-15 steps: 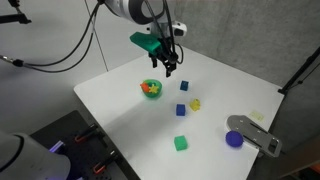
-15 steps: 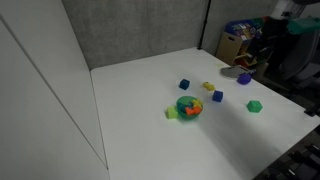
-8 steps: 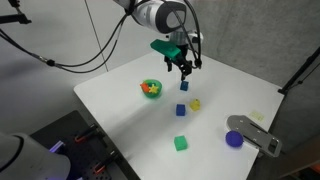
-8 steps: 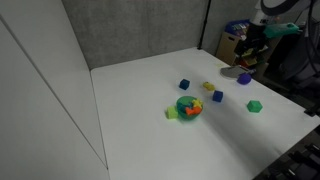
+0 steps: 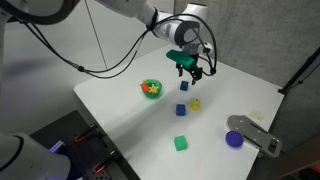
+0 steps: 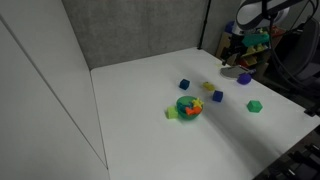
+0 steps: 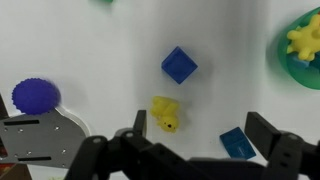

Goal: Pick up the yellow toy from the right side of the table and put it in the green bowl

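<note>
Although the gripper point(image 5: 190, 68) is small and somewhat blurred in both exterior views, its fingers point(image 7: 266, 130) are shown spread wide apart in the wrist view, along the lower edge of the frame, and nothing is pinched by them. The yellow toy point(image 7: 165, 113) is seen just above that edge, left of centre, lying on the white table point(image 7: 90, 50) apart from both fingers. A blue cube point(image 7: 178, 65) is placed just above it. A second blue cube point(image 7: 236, 141), at the lower right, is partly covered by the gripper body. The green bowl point(image 7: 290, 65) is cut off by the right edge of the frame, and a star-like piece point(image 7: 304, 36) is held in it, washed out to yellow there. A purple round thing point(image 7: 34, 96) is found at the left edge, with a grey flat object point(image 7: 40, 135) below it, partly hidden. In an exterior view the yellow toy point(image 5: 195, 103) is set right of centre, well apart from the green bowl point(image 5: 151, 88). In an exterior view point(image 6: 208, 87) it can barely be made out.
</note>
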You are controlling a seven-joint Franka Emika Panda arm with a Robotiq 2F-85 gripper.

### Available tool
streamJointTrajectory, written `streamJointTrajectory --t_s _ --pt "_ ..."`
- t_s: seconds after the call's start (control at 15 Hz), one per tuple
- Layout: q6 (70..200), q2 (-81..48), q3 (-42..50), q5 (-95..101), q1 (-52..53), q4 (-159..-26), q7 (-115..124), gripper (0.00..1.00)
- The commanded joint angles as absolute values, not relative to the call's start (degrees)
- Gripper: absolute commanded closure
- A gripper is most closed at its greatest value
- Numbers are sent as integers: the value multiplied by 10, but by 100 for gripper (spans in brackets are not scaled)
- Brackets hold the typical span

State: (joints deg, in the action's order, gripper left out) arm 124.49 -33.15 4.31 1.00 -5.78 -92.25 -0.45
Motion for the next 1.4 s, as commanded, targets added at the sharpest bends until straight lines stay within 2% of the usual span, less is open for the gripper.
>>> streamJointTrajectory --t_s 0.0,0.27,0.33,0.87,1.33 --pt "1248 -409 34 -4 -67 -838 -13 0" --pt "1243 -458 36 6 -64 -788 -15 0" --pt "1256 -433 40 9 -59 -830 -5 0" --pt "1263 -462 42 8 -62 -800 -2 0" --pt "1331 -527 34 -5 -90 -783 -18 0"
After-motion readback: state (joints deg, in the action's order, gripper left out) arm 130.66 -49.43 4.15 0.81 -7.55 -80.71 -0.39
